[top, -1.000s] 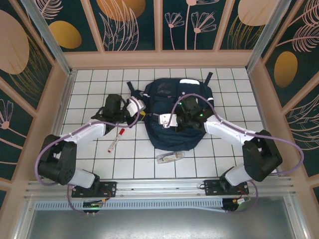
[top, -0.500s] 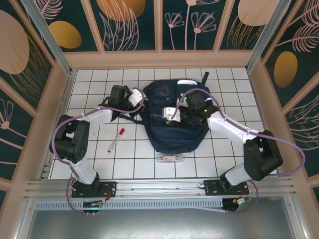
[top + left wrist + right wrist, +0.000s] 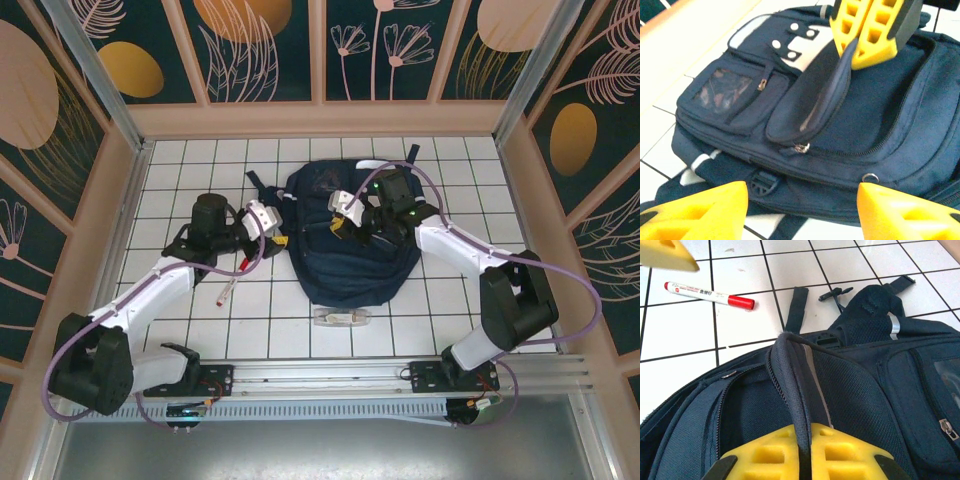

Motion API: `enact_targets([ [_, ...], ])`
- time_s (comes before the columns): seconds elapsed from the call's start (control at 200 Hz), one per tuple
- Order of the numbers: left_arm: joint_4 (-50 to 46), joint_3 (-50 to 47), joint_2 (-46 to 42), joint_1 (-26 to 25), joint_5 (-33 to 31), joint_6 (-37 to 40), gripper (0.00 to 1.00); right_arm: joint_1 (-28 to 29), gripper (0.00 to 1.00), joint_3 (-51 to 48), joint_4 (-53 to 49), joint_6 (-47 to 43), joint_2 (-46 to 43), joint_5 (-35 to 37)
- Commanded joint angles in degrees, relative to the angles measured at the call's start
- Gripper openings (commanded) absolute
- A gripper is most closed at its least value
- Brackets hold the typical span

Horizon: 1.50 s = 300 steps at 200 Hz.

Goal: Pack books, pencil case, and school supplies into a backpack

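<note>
The navy backpack [image 3: 350, 255] lies flat at mid-table. My right gripper [image 3: 340, 220] [image 3: 802, 437] is shut on the zip edge of the backpack's [image 3: 860, 385] raised opening flap, and its yellow fingers [image 3: 870, 35] pinch that flap. My left gripper [image 3: 272, 236] [image 3: 802, 212] hovers open at the backpack's [image 3: 880, 115] left side, holding nothing. The red-and-white marker [image 3: 226, 288] [image 3: 710, 294] lies on the tiles left of the pack, partly under the left arm. The small clear case [image 3: 340, 318] lies in front of the pack. Book, pencil case and red pack are out of view.
Loose straps and a buckle [image 3: 837, 291] trail onto the white tiles [image 3: 680, 335] at the pack's top. Wooden walls [image 3: 120, 190] close in the table on three sides. The left gripper's fingertip [image 3: 665, 255] hangs near the marker.
My left gripper has drawn back from the pack's top-left corner toward the near left. My right gripper has moved farther away with the flap in it, and the pack shifted slightly.
</note>
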Motion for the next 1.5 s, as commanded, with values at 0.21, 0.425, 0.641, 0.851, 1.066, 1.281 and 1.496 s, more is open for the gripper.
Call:
enact_targets([
  [0.21, -24.24, 8.20, 3.21, 0.65, -42.88, -47.88, 0.63, 0.74, 0.38, -7.29, 19.81, 20.66, -6.90, 16.66],
  [0.425, -31.31, 2.77, 6.11, 1.20, -34.61, -56.13, 0.71, 2.05, 0.95, -8.65, 24.75, 35.23, -13.75, 26.26],
  [0.641, -35.59, 4.72, 18.39, 2.32, -33.86, -57.95, 0.75, 0.65, 0.99, -2.99, 15.79, 53.01, -21.78, 50.54],
  [0.851, -33.77, 3.12, 23.29, 2.41, -33.28, -57.59, 0.52, -2.36, 0.91, -4.44, 11.95, 55.73, -29.25, 36.23],
  [1.066, -34.21, 3.77, 24.45, 2.40, -32.41, -57.47, 0.21, -0.77, 0.79, -3.86, 6.98, 66.41, -27.35, 23.52],
  [1.281, -37.63, 13.40, 16.49, 2.36, -21.58, -59.94, 0.16, 11.78, 0.78, -6.90, 7.11, 72.12, -17.39, 16.10],
  [1.496, -29.12, 16.25, 10.91, 2.07, 1.11, -67.83, 0.16, 18.28, 0.82, -3.64, 6.48, 74.78, -5.94, 8.51],
])
